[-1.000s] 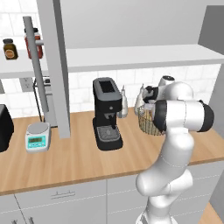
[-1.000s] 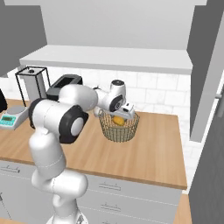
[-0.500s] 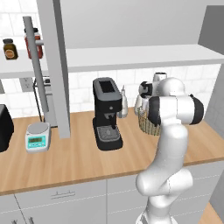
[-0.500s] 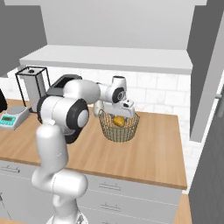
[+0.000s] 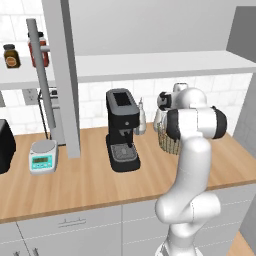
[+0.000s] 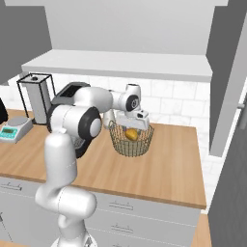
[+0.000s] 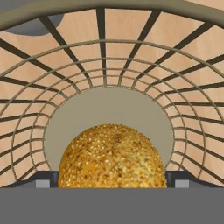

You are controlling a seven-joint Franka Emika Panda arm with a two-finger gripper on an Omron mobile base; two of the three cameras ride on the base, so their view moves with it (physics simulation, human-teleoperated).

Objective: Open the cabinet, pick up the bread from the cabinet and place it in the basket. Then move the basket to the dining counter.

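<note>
Light-wood countertop runs across the middle of both base views, backed by white tiles, with grey drawers below.

Counted in the left base view: one black coffee machine at centre, one small kitchen scale at left, two jars on the shelf at upper left, and one open cabinet door seen edge-on with one long silver bar handle.

One wire basket sits on the counter at the centre of the right base view, and one bread is held inside it above the flat bottom. In the hand view the bread takes up the lower middle, its lower edge cut off, with the basket's wires fanning out around it.

One gripper hangs just over the basket rim, pointing down at the bread, jaws closed on it and holding it; its finger tips barely show at either side of the bread.

In the left base view the arm hides most of the basket, and a black appliance at far left is cut off by the frame.
</note>
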